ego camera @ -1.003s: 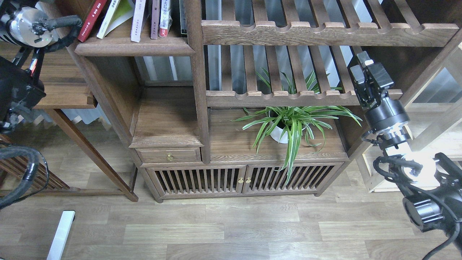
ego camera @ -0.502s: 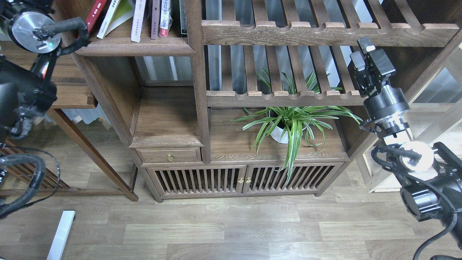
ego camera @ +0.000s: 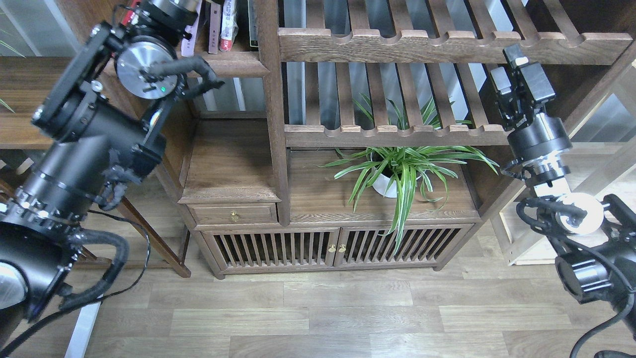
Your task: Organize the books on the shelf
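No text is legible; the books (ego camera: pixel 223 25) on the shelf (ego camera: pixel 233 64) show only unreadable spine marks

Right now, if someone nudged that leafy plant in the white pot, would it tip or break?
Probably it would tip fairly easily: the plant spreads long leaves far wider than its small white pot, and some droop past the cabinet's front edge. The leaves look floppy and would likely bend rather than snap. The pot looks rounded and smooth, so possibly slippery and breakable.

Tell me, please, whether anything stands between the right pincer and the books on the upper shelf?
Yes. The right pincer is far right, and the thick upright post and the slatted rack lie between it and the books.
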Robot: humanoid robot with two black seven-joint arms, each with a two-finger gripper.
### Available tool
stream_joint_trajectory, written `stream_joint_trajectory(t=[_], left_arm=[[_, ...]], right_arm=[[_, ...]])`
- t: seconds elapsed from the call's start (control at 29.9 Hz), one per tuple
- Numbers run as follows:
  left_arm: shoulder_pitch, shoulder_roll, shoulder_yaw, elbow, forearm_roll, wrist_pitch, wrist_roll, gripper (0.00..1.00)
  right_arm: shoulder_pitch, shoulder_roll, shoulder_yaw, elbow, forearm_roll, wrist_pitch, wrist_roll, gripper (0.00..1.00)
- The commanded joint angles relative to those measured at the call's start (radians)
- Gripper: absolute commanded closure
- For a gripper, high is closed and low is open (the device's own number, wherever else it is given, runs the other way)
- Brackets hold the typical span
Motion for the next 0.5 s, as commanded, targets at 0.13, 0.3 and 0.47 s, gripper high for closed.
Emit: stream_joint_trajectory(t=[0.13,0.3,0.47], left_arm=[[0.135,-0.002,0.147,-0.002,-0.006,0.0,-0.002,0.02],[0.172,-0.002,0.205,0.0,-0.006,0.0,0.0,0.02],[0.177,-0.002,0.234,0.0,-0.029,0.0,-0.002,0.02]], right_arm=[[-0.021,0.003,0.0,0.014,0.0,0.0,-0.001,0.21],[-0.021,0.005,0.001,0.026,-0.003,0.0,-0.003,0.21],[-0.017,0.009,0.0,0.038,-0.008,0.0,-0.005,0.22]])
